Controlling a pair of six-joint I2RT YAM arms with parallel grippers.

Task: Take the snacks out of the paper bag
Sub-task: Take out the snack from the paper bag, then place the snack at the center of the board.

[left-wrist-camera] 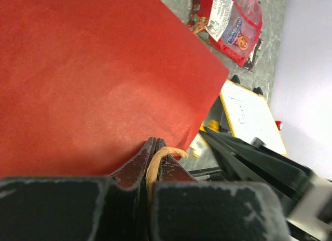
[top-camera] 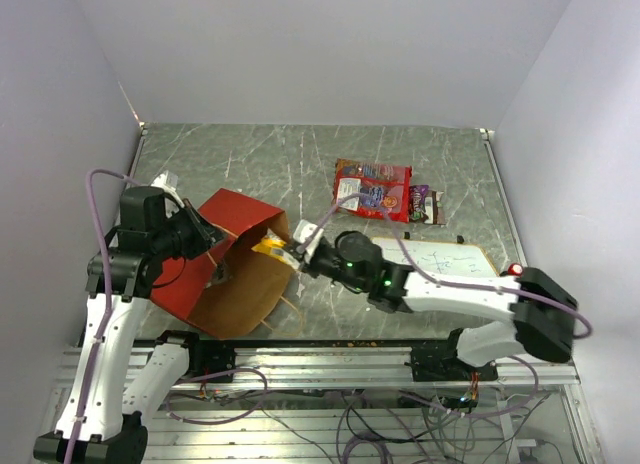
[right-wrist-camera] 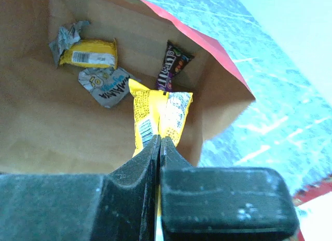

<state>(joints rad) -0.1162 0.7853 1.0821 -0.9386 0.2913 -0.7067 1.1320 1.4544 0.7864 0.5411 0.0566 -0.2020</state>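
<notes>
A red paper bag (top-camera: 240,284) lies on its side near the desk's near left corner. Its brown inside shows and its open mouth faces the right edge. At the mouth, the right pincer (right-wrist-camera: 158,142) is pressed together on the lower end of a yellow packet (right-wrist-camera: 158,114). The packet stands up from the fingers, level with the bag's rim, so it looks partway out and not yet clear.

Deeper in the bag lie three more snacks. They are a second yellow packet (right-wrist-camera: 88,53) with a crumpled silvery end, a pale blue-white packet (right-wrist-camera: 106,86) just beside it, and a dark purple-brown packet (right-wrist-camera: 170,67) against the side wall.

The left pincer (left-wrist-camera: 155,147) is at the bag's upper edge, pinching a thin tan handle (left-wrist-camera: 165,151) between its closed fingers. This seems to hold the bag in place.

Three snacks are already out. A large red bag (top-camera: 372,187) with a white label lies flat toward the far right of the desk (top-camera: 260,154). Two dark packets lie at its right side. A white board (top-camera: 435,257) sits closer to the right edge, well apart from the paper bag.

By this count the task is under halfway. Three snacks are out, one is in the grip and three that can be seen are left inside.
</notes>
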